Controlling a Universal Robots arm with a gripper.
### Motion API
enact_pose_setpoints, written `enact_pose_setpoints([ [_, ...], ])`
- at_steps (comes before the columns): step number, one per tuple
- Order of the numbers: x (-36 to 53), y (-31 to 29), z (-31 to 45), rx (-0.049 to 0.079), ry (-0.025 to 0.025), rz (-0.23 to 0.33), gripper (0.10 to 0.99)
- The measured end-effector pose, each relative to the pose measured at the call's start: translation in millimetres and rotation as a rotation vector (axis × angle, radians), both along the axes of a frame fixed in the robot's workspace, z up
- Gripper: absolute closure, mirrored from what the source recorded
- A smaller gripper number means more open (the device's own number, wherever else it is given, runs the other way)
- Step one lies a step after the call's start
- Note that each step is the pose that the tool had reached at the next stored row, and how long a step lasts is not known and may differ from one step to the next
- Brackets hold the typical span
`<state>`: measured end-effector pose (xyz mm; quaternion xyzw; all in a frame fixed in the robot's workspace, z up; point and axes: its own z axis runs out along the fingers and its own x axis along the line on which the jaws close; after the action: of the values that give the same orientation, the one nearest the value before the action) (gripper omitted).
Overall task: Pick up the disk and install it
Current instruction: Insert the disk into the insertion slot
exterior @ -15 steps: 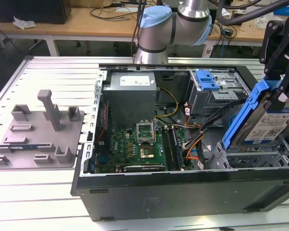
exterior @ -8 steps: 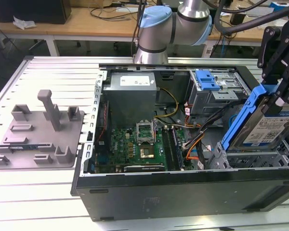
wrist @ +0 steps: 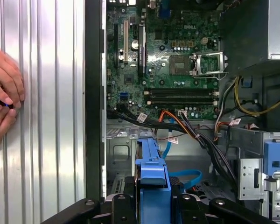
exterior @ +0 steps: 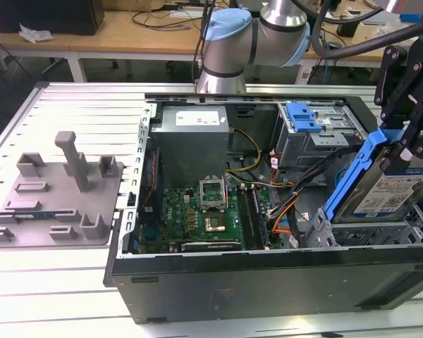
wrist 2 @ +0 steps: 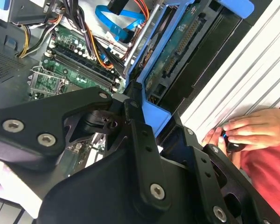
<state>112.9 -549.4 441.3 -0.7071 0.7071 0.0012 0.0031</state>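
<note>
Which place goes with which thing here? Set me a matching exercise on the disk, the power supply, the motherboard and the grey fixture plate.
Things:
1. disk
2. power supply
3. motherboard
4. grey fixture plate

Places:
A. on the table, outside the case, at the exterior view's left
B. flat on the case floor
C. held tilted in the end effector, over the drive bay
D. inside the case, along its far side in the exterior view

Pairs: 1-C, 2-D, 3-B, 4-A

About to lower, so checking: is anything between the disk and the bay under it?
Nothing visible does. The tool holds the disk tilted over the metal bay; a blue cable loops close beside it.
</note>
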Motion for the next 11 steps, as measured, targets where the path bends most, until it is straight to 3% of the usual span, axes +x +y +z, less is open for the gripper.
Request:
enact_pose_setpoints([
  [11, 0.0, -1.9, -11.3, 0.000, 0.0000, 0.000, 0.722],
])
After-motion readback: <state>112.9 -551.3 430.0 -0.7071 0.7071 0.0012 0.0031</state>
